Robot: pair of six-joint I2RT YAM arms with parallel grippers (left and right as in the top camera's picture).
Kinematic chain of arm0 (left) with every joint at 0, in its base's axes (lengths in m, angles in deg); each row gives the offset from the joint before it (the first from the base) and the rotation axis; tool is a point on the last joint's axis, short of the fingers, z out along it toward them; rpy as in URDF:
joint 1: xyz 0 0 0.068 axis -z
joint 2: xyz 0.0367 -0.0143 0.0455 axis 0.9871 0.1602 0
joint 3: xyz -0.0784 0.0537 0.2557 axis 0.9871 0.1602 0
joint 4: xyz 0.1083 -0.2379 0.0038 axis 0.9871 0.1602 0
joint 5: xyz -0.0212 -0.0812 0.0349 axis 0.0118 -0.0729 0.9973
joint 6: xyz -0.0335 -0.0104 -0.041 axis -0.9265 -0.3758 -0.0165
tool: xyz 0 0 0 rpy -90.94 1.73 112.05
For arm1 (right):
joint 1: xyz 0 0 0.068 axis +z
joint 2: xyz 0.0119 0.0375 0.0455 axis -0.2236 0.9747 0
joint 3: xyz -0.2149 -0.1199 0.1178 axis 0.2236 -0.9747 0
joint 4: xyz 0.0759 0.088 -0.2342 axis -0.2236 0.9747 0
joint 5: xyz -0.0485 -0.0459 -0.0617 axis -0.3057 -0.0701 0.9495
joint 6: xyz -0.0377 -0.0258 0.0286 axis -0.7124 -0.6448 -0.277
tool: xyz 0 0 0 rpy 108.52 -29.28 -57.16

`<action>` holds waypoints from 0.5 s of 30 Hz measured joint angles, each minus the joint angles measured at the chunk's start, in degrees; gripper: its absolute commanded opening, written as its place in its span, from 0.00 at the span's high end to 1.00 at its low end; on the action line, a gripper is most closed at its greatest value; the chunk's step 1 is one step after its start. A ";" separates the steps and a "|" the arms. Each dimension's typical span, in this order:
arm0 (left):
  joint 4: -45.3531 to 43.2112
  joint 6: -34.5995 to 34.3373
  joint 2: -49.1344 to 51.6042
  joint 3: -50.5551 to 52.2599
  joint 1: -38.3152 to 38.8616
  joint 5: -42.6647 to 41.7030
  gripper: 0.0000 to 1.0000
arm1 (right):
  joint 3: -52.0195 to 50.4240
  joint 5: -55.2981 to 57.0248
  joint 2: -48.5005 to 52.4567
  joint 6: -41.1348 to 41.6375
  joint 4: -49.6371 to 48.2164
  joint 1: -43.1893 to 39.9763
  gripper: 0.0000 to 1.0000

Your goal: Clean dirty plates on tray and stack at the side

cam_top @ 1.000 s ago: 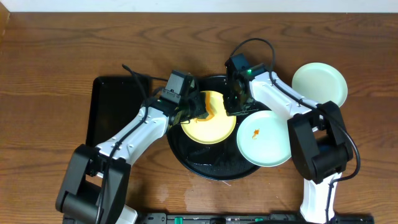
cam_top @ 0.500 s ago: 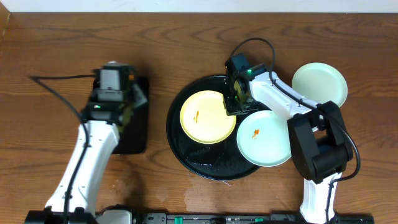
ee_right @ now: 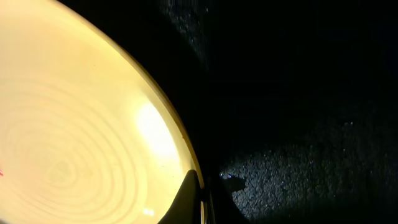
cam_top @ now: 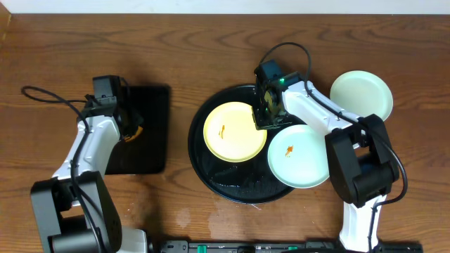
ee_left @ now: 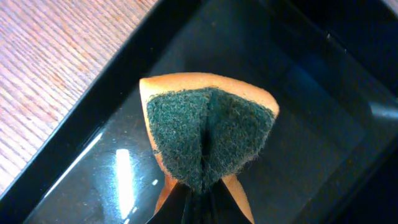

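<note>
The yellow plate (cam_top: pixel 235 132) lies flat inside the round tray (cam_top: pixel 211 179), a glossy black dish with a raised rim, and sits a little toward 10 o'clock from the tray's centre. It carries a small orange smear (cam_top: pixel 222 130) left of its middle. In the right wrist view its surface shows faint concentric rings and a bright glare patch. The tray floor beside it looks wet and speckled.

The smeared mint plate (cam_top: pixel 299 156) overlaps the tray's rim at about 4 o'clock, part over the tray and part over the table (cam_top: pixel 63 56). It has an orange mark near its centre. The second mint plate (cam_top: pixel 361 95) rests on the wood at the tray's 2 o'clock, apart from the tray. No smear can be made out on it from overhead.

The right gripper (ee_right: pixel 202 194) is at the yellow plate's rim, at the plate's 2 o'clock. Its fingers are drawn close together with the rim pinched between them, one on the plate's upper face.

The left gripper (ee_left: pixel 198 194) is over the rectangular tray (cam_top: pixel 148 151), at the round tray's 9 o'clock. Its fingers are closed tight on a sponge (ee_left: pixel 208 140), orange with a dark green scouring face. The sponge is folded down its middle by the squeeze, and its free end hangs above the tray's shiny floor.
</note>
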 measured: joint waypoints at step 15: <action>-2.95 1.81 8.20 0.11 -0.09 -3.39 0.92 | 0.00 0.02 0.00 0.00 -0.04 0.00 0.99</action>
